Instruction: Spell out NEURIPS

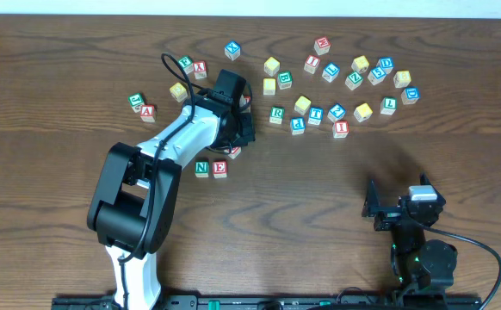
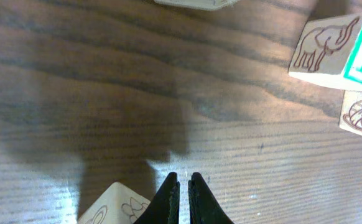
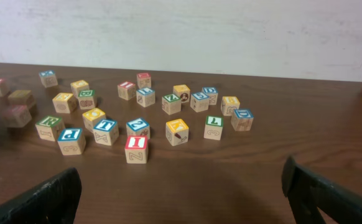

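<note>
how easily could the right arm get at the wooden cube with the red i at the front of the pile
Probably yes: the wooden cube with the red I sits nearest the open right gripper, with only bare table between them. A blue-lettered cube close behind might crowd the grasp.

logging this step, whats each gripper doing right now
Left gripper: closed, holding nothing.
Right gripper: open, holding nothing.

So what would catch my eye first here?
A scatter of letter blocks covers the far side of the table. The white left arm reaches to mid-table, beside N and E set side by side. The right gripper sits open near the front edge.
</note>
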### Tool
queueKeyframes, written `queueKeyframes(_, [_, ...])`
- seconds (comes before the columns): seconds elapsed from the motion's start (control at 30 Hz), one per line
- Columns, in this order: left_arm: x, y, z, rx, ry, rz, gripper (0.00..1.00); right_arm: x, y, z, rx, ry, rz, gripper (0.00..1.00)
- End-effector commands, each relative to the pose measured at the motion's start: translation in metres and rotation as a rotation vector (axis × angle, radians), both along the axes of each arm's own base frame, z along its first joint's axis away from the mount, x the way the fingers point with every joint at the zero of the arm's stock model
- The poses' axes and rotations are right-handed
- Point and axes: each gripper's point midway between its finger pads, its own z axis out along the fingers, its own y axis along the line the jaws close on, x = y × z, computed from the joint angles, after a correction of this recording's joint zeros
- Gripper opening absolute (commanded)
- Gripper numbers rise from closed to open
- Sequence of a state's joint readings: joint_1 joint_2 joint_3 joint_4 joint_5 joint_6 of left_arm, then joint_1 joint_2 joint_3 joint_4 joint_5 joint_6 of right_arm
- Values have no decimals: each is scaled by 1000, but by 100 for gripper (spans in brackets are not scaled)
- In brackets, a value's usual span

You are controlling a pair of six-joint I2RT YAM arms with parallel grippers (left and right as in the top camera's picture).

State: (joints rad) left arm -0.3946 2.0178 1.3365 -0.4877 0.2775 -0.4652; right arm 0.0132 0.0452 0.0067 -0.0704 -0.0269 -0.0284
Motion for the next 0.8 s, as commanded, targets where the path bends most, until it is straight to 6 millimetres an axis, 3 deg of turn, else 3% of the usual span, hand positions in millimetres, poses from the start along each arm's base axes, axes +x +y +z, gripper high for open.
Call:
queueKeyframes(0.0, [-3, -2, 0, -9, 13, -24, 8, 0, -1, -1, 17, 3, -6, 99])
queueKeyframes(0.77, [-12, 1, -2, 3, 55, -25, 8, 0, -1, -1, 17, 3, -5, 99])
